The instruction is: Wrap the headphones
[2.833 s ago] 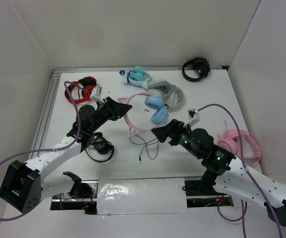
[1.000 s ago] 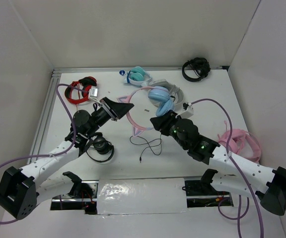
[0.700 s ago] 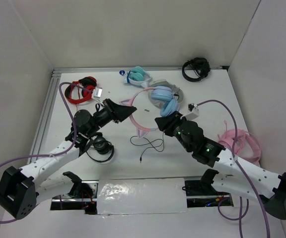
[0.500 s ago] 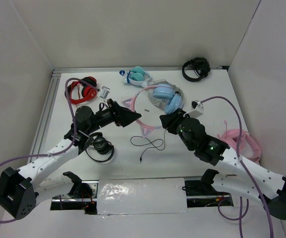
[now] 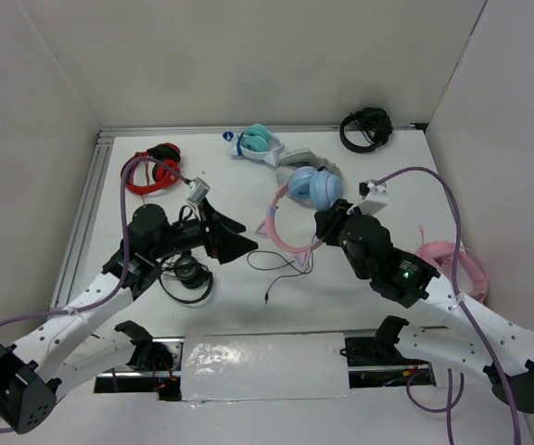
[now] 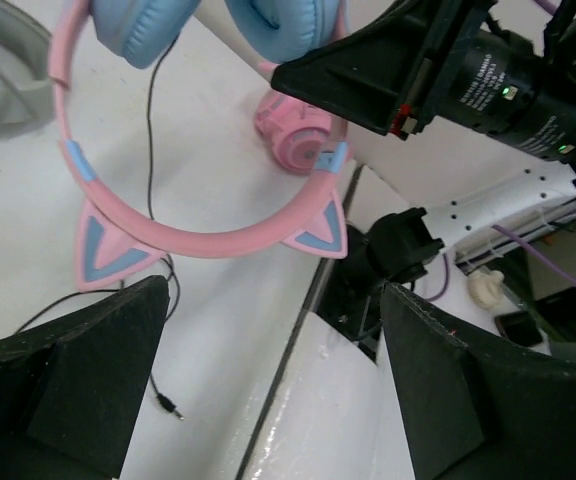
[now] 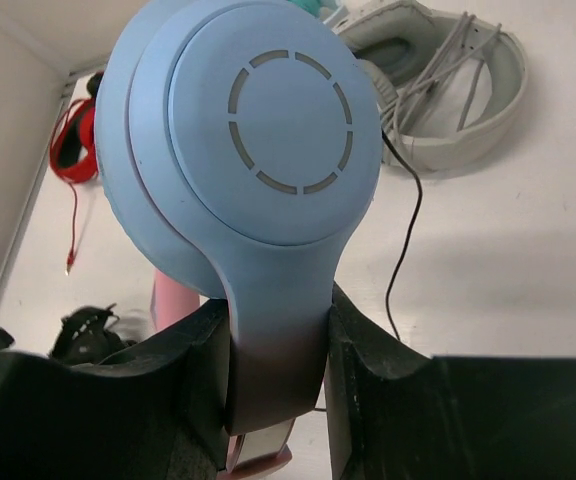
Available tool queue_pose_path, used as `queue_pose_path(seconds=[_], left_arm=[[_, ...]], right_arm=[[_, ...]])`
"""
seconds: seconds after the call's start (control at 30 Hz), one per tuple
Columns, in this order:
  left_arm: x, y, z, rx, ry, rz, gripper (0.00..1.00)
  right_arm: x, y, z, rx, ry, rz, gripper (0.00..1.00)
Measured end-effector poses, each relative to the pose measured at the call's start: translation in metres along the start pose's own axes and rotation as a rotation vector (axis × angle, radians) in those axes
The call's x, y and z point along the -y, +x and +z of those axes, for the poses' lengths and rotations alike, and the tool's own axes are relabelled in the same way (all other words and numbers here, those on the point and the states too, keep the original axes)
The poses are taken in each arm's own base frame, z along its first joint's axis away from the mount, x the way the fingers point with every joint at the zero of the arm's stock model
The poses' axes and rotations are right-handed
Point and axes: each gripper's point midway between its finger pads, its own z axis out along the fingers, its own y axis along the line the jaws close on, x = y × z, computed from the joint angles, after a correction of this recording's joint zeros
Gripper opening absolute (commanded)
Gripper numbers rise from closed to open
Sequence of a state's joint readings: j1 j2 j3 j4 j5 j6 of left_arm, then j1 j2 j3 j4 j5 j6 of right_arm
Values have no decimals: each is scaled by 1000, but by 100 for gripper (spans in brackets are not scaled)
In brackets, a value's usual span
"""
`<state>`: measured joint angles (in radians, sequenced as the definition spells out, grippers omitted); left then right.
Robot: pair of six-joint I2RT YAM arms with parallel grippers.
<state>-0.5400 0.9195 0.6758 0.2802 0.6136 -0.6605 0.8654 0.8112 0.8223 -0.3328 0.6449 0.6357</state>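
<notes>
Pinches, with the right gripper (image 7: 276, 372), the stem under one light blue ear cup of the headphones (image 7: 264, 140), seemingly raised above the middle of the worktop (image 5: 387, 158). Gapes wide and empty at the left gripper (image 6: 268, 400), just short of the pink headband. Trails the thin black cable (image 6: 149, 150) loose toward the near edge. Risks, likely: swinging or slipping on that one narrow pinch; snagging the cable on the grey headphones (image 7: 453, 100) just behind; closing on the flat-lying cable and missing it.
</notes>
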Motion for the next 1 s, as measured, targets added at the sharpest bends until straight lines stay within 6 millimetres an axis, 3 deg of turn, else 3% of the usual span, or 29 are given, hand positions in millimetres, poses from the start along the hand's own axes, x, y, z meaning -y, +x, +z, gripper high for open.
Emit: queue_pose_path(seconds=[0.23, 0.37, 0.6, 0.67, 0.73, 0.77, 0.83, 0.9, 0.93, 1.0], left_arm=[[-21, 3, -5, -1, -113, 46, 99], [-36, 11, 7, -70, -126, 69, 99], [-40, 8, 27, -134, -69, 126, 99], [-43, 9, 30, -143, -67, 126, 85], [-44, 12, 31, -156, -58, 126, 52], [-44, 14, 31, -161, -52, 126, 25], [-47, 11, 32, -153, -63, 139, 2], [-50, 9, 32, -140, -81, 149, 0], [-53, 6, 33, -127, -100, 153, 0], [-57, 3, 33, -114, -127, 154, 0]], right_arm=[[-18, 4, -11, -64, -173, -140, 0], [-33, 11, -21, -122, -297, -184, 0], [-62, 11, -37, -188, -475, -197, 0], [-65, 12, -39, -200, -498, -195, 0], [-65, 13, -40, -210, -512, -191, 0], [-65, 12, -39, -212, -511, -187, 0], [-62, 12, -38, -219, -505, -177, 0], [-66, 13, -39, -237, -515, -153, 16], [-69, 13, -38, -244, -519, -143, 34], [-71, 12, -35, -253, -513, -136, 46]])
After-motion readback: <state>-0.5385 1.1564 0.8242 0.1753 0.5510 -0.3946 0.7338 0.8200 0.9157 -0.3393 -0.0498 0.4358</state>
